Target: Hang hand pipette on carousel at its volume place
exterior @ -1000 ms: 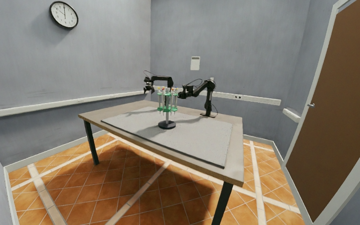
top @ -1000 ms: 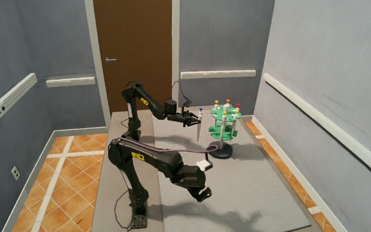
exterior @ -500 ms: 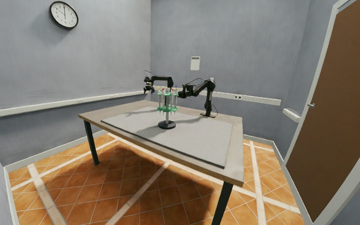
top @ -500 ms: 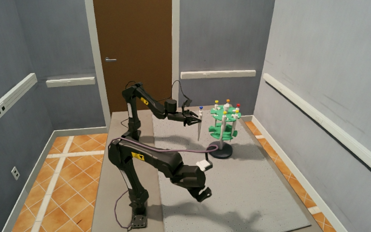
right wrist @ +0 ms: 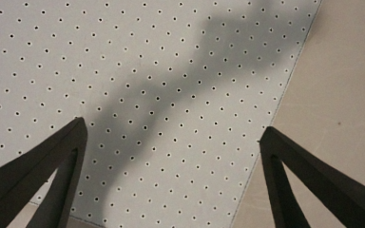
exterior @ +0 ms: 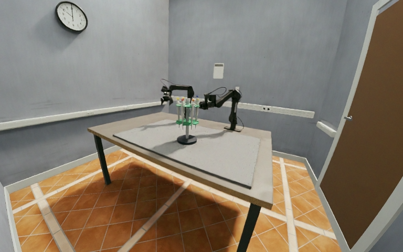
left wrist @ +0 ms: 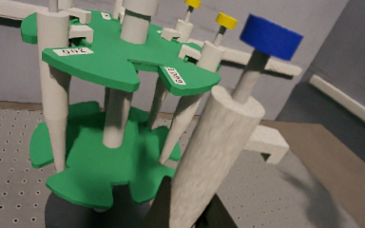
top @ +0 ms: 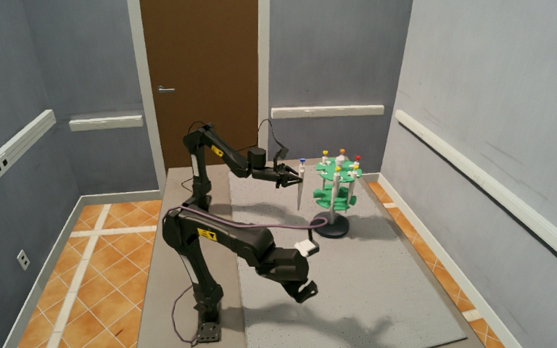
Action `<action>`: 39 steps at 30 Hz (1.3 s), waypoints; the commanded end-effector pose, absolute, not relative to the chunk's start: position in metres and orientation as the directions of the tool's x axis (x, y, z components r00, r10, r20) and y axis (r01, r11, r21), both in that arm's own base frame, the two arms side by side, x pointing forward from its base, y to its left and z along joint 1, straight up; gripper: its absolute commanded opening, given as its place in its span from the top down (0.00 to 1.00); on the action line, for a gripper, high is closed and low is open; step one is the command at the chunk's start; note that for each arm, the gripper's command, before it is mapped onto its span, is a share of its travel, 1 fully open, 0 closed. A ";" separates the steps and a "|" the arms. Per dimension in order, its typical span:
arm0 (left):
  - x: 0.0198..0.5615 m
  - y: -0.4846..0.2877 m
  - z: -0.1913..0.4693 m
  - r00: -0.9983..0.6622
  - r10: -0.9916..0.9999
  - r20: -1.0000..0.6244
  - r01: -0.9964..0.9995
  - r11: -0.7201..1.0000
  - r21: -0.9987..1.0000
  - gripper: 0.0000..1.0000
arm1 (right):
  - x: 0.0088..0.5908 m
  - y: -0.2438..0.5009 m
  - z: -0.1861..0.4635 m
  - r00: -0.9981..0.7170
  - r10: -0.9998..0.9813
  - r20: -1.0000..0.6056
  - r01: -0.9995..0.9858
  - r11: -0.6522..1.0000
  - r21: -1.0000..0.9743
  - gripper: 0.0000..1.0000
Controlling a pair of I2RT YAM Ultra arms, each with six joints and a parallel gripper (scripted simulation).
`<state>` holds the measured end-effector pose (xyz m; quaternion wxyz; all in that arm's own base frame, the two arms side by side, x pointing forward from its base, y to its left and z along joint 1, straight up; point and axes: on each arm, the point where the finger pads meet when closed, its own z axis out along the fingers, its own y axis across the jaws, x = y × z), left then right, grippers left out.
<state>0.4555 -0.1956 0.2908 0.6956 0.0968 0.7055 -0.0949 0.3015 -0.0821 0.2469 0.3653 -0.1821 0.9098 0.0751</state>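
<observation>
A white pipette [top: 301, 170] [left wrist: 209, 142] with a blue push button hangs near upright in the top view, clear of the bench. My left gripper [top: 301, 179] [left wrist: 184, 188] is shut on its body below the hook. The hook [left wrist: 267, 142] points away from the carousel. The button's top print is hidden. The carousel's green head [top: 328, 167] [exterior: 187, 105] [left wrist: 102, 71] stands just beyond the pipette. Its near side shows an empty slot between two white labels, one [left wrist: 73, 51] reading like 200, the other [left wrist: 175, 76] unclear. My right gripper [top: 305, 292] [right wrist: 178, 129] is open and empty.
Several pipettes with yellow, orange and red buttons hang on the carousel. A green lower disc [left wrist: 114, 166] sits beneath the head, above the round dark base [top: 332, 229] [exterior: 186, 140]. The right arm's purple cable [top: 262, 225] loops near the base in the top view.
</observation>
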 end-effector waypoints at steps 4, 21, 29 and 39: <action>0.454 -0.190 0.322 0.046 -0.018 -0.999 0.264 0.964 -0.005 0.88 | 0.305 -0.085 0.253 -0.645 -0.278 -0.712 -0.388 0.921 -0.009 0.00; 0.454 -0.190 0.322 0.046 -0.018 -0.999 0.264 0.964 -0.005 0.88 | 0.305 -0.085 0.253 -0.645 -0.278 -0.712 -0.388 0.921 -0.009 0.00; 0.454 -0.190 0.322 0.046 -0.018 -0.999 0.264 0.964 -0.005 0.88 | 0.305 -0.085 0.253 -0.645 -0.278 -0.712 -0.388 0.921 -0.009 0.00; 0.450 -0.189 0.311 0.030 -0.010 -0.999 0.267 0.964 -0.001 0.88 | 0.305 -0.085 0.253 -0.645 -0.278 -0.712 -0.388 0.921 -0.009 0.00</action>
